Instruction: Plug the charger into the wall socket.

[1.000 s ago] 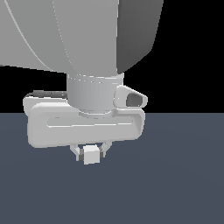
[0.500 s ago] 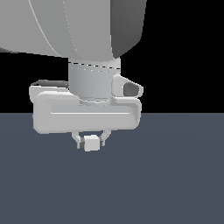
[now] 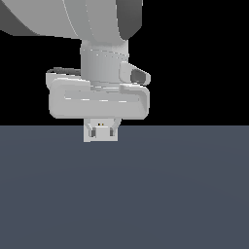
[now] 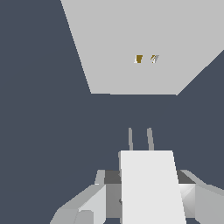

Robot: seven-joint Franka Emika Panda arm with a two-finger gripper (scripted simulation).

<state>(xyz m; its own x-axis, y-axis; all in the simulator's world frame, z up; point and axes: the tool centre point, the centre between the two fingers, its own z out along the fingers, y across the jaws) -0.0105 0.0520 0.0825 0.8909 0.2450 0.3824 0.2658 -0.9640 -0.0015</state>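
A: What does the exterior view show?

B: The arm point(image 3: 82, 24) fills the upper part, with its broad grey hand body across the middle. Below that the gripper point(image 3: 100, 130) points down, its two short fingers point(image 3: 91, 130) set close together. A white square, the socket point(image 3: 100, 136), sits right behind them with two yellowish dots point(image 3: 100, 124) showing between the fingers. I cannot make out the charger here; it blends with the panel. The floor point(image 3: 146, 194) is plain dark blue-grey below a black background.

A: And the wrist view?

B: The charger point(image 4: 152, 186) is near the camera, a white block clamped between the fingers point(image 4: 94, 201), which press on its two sides. Two thin grey prongs point(image 4: 140, 138) stick out of its far end toward the socket point(image 4: 144, 39). The socket lies farther off, well apart from the prong tips, with dark floor between. Its two small holes point(image 4: 145, 58) sit just right of the prongs' line.

A: Any containers?

B: The socket holes alone, and nothing is in them.
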